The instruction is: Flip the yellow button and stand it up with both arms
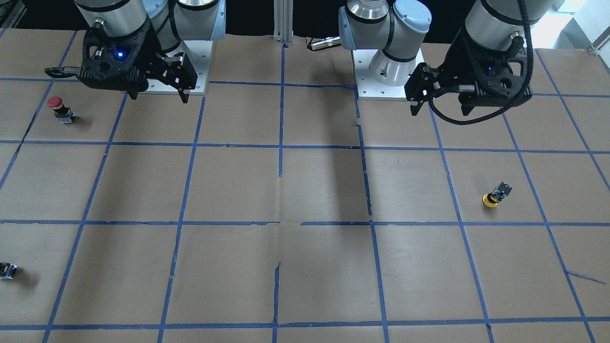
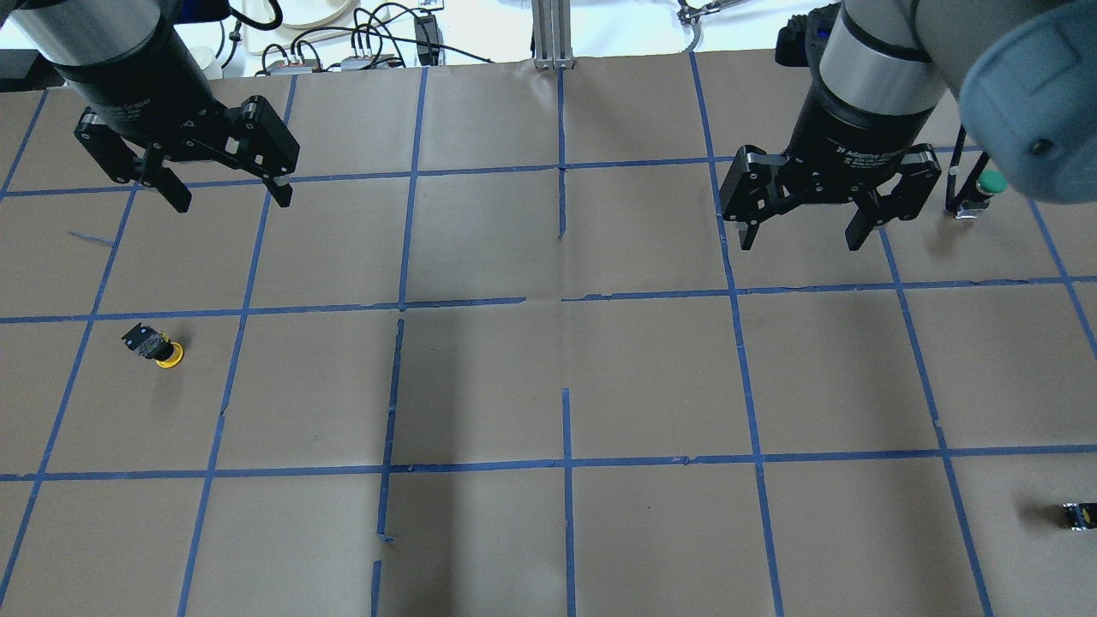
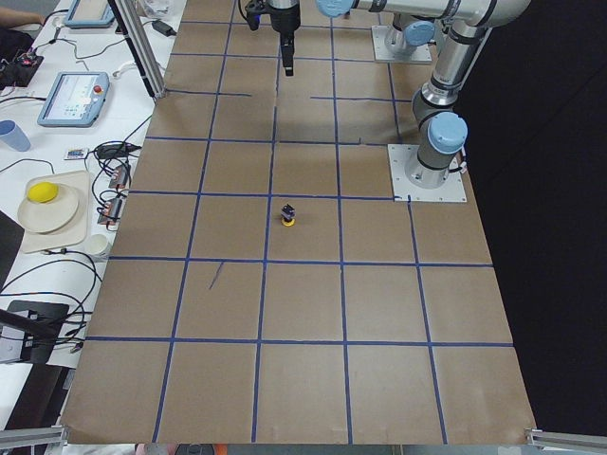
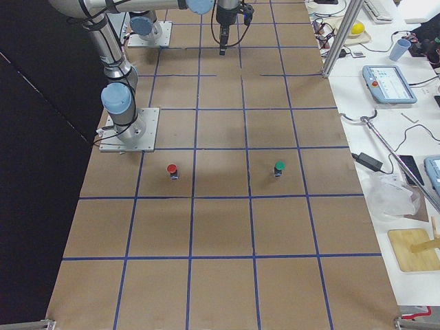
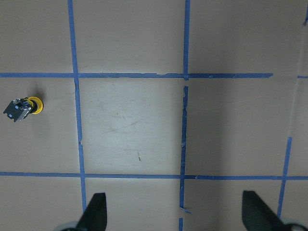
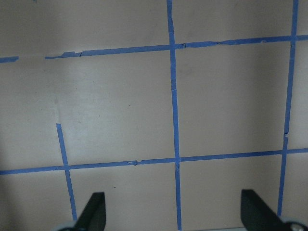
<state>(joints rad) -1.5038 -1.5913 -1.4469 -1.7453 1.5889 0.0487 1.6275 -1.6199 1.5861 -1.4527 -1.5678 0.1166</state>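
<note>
The yellow button (image 1: 493,196) rests on the brown paper with its yellow cap down and its black-grey body tilted upward. It shows in the overhead view (image 2: 154,346), the exterior left view (image 3: 288,217) and at the left edge of the left wrist view (image 5: 24,108). My left gripper (image 2: 232,201) hangs open and empty well above the table, beyond the button and apart from it; it also shows in the front view (image 1: 439,110) and the left wrist view (image 5: 175,214). My right gripper (image 2: 801,242) hangs open and empty over the other half (image 1: 157,95), with only taped paper under it (image 6: 174,214).
A red-capped button (image 1: 59,108) stands near my right arm's base. A green-capped button (image 2: 986,190) stands at the far right. The red-capped button's black-grey body shows at the right edge of the overhead view. Blue tape lines grid the paper.
</note>
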